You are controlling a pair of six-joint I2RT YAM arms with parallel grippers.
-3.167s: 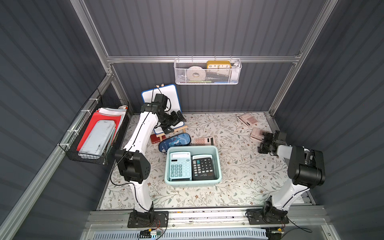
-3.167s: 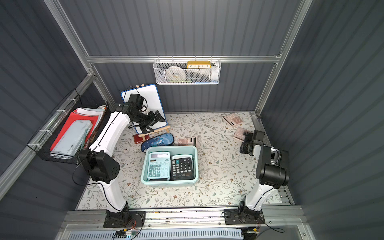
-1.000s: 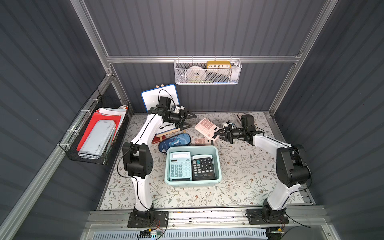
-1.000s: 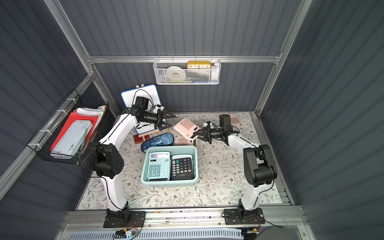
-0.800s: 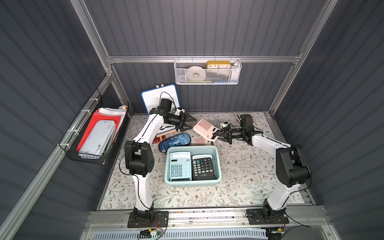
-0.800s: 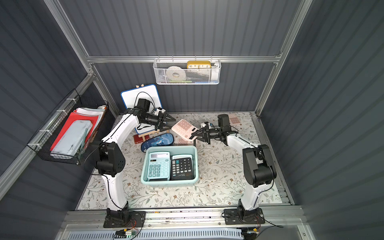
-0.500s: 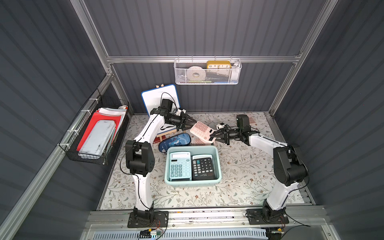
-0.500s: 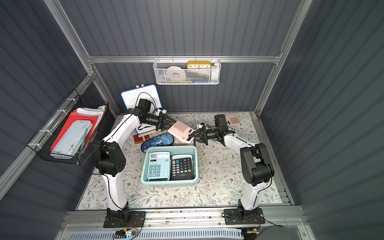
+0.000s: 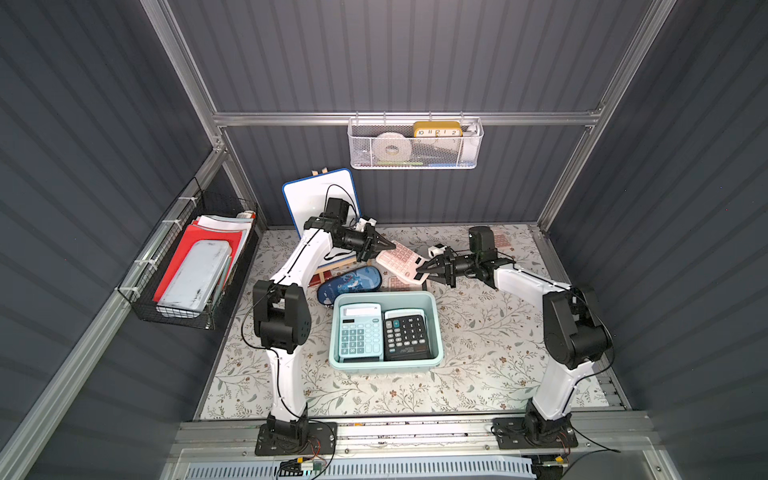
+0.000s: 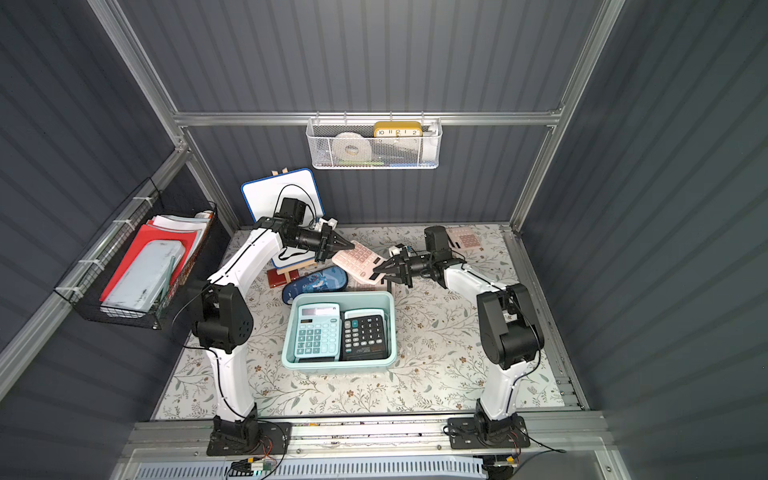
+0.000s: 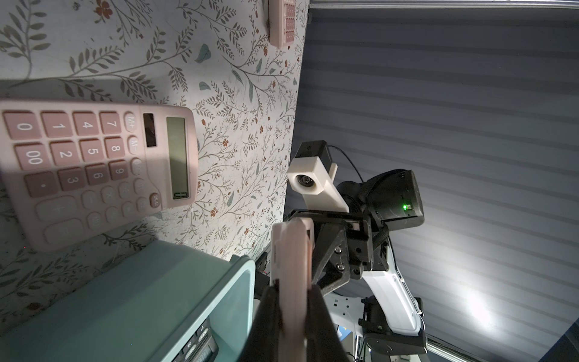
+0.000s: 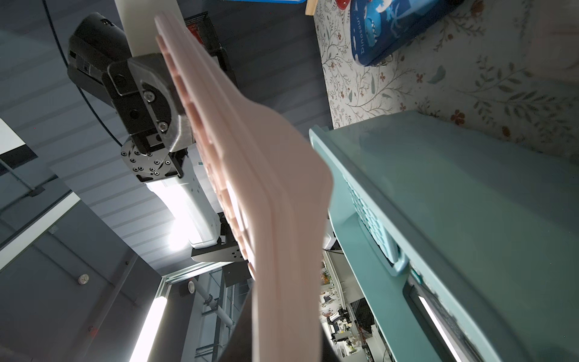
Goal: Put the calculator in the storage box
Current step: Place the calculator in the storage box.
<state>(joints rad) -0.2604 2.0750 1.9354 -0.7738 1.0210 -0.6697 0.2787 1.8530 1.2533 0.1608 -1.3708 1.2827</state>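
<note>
Handover condition: the pink calculator (image 9: 400,259) hangs above the counter (image 9: 478,340), just behind the storage box (image 9: 437,328), clamped at opposite ends; the right fingers (image 9: 431,268) grip one end; the left fingers (image 9: 379,245), spread a second ago, are now closed on the other, presumably to take the load.

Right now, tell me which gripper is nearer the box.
Right. The right gripper is shut on the pink calculator at the end just beyond the box's far rim. The left gripper is shut on the opposite end, farther back toward the wall.
</note>
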